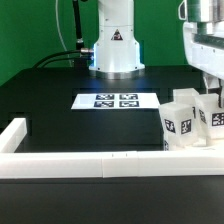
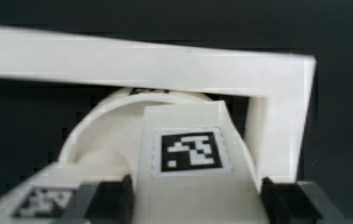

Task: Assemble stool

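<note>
In the wrist view a white blocky stool leg [image 2: 194, 150] with a black-and-white tag stands between my gripper's [image 2: 199, 205] two dark fingers [image 2: 116, 200]. Both pads lie against its sides, so the gripper is shut on it. Behind the leg curves the round white seat [image 2: 98, 125]. A second tag [image 2: 40, 200] shows beside one finger. In the exterior view the gripper [image 1: 211, 98] reaches down into a cluster of white stool parts at the right, with a tagged leg [image 1: 177, 124] in front and another tagged part [image 1: 216, 118] beside it. The fingertips are hidden there.
The long white border rail [image 1: 70, 163] runs along the table's front and up the exterior view's left, and another white corner [image 2: 279, 80] sits just beyond the seat. The marker board [image 1: 116, 101] lies mid-table before the robot base [image 1: 113, 45].
</note>
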Robot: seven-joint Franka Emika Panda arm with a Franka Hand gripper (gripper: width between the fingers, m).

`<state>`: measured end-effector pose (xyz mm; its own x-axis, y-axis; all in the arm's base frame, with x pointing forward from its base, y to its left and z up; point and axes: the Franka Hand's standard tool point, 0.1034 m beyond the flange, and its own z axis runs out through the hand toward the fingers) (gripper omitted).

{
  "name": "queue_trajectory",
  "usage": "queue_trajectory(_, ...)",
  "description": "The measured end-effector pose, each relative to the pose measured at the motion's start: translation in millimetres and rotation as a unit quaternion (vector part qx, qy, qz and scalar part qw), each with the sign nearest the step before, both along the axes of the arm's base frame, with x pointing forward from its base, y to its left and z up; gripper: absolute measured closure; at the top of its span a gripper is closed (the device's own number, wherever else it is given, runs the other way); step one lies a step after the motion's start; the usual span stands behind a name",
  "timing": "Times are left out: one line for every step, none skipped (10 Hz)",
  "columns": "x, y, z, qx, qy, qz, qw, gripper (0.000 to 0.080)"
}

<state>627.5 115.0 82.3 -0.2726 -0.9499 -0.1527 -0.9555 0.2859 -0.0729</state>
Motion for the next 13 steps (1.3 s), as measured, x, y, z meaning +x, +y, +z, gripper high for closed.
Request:
queue_trajectory(0.5, -0.9, -2.2, 0.017, -0.016, -0.088, 0.996, 0.0456)
queue_trajectory(-1.3, 4.8, -2.6, 0.022, -0.011, -0.120, 0.993, 0.0456)
queue_trajectory(-1.1, 6.3, -2.6, 0.026, -0.012, -0.127, 0.991, 0.0456)
queue_trajectory(-1.0, 6.3, -2.6, 0.029, -0.012, -0.132, 0.991, 0.0456)
queue_trajectory(-1.4, 7.0, -3.1, 0.029, -0.012, -0.127, 0.991, 0.0362)
queue_trajectory(-1.4, 7.3, -3.1, 0.028, -0.013, -0.120, 0.992, 0.0225)
queue_trajectory(-0.4, 6.5, -0.8, 0.022, -0.021, -0.067, 0.997, 0.0225)
queue_trajectory(2.6, 4.1, 7.4, 0.016, -0.037, 0.007, 0.999, 0.0161)
queue_trajectory(6.1, 1.1, 14.5, 0.004, -0.063, 0.106, 0.992, 0.0161)
queue_trajectory(5.5, -0.9, 14.0, -0.006, -0.072, 0.183, 0.980, 0.0152)
queue_trajectory(6.1, -2.3, 13.5, -0.012, -0.079, 0.214, 0.974, 0.0152)
queue_trajectory(7.2, -3.1, 13.4, -0.019, -0.085, 0.229, 0.969, 0.0151)
queue_trajectory(7.0, -3.7, 13.1, -0.026, -0.089, 0.263, 0.960, 0.0151)
